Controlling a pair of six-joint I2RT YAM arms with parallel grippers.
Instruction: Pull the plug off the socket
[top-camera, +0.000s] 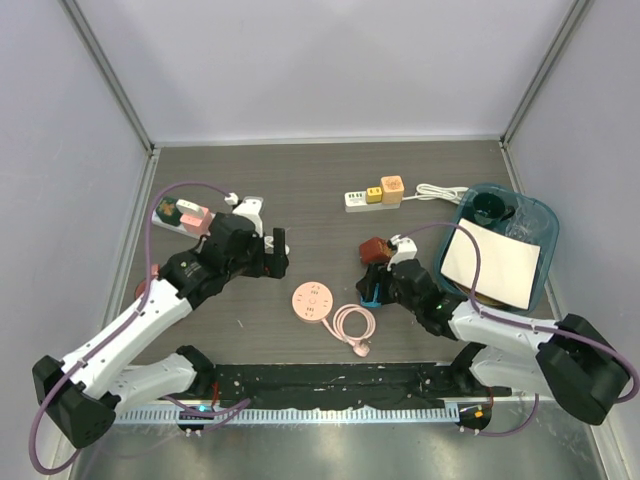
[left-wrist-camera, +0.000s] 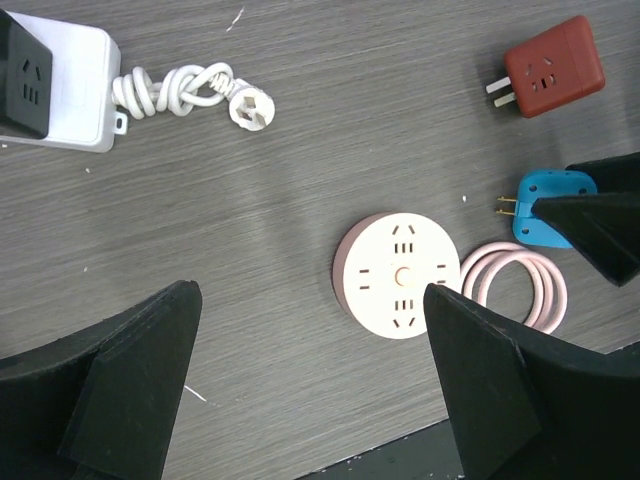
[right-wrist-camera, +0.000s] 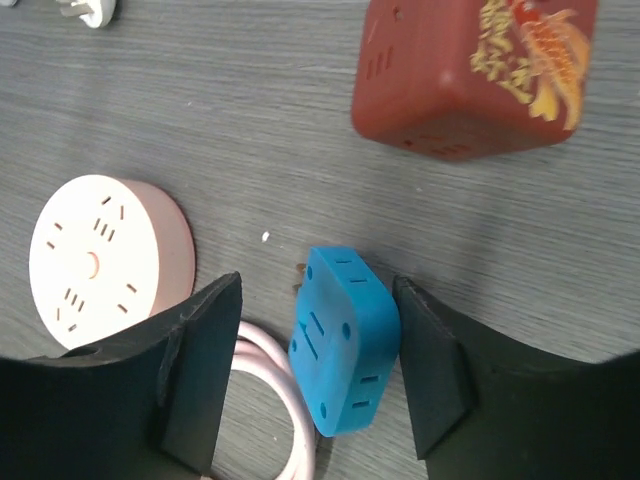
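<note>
We're hovering the L gripper (top-camera: 281, 254) over the tabletop (top-camera: 300, 180), just left of the round pink socket (top-camera: 311, 301). Its jaws are standing wide & gripping nothing. In the L wrist view its black fingers (left-wrist-camera: 120, 390) are framing the socket from above w/o touching it, & every slot on the socket face is showing empty.

We're keeping the R gripper (right-wrist-camera: 318, 300) low at the blue plug (right-wrist-camera: 345, 340), the task's item. The plug is lying tilted on the table between the R jaws, just right of the socket & apart from it. In the L wrist view its metal prongs are sticking out bare.

We're reading the R jaws as released. One side is sitting right against the plug, we can't tell if it's touching. On the other side a clear gap is showing, w/ the pink cord (right-wrist-camera: 275, 385) running through it. That cord is lying in a loop just in front of the plug, near the socket.

A red adapter (top-camera: 375, 248) is lying just behind the plug. Farther back a white power strip (top-camera: 375, 197) is carrying yellow & orange blocks. At far R a blue bin (top-camera: 545, 215) is holding a white sheet (top-camera: 490, 262).
</note>
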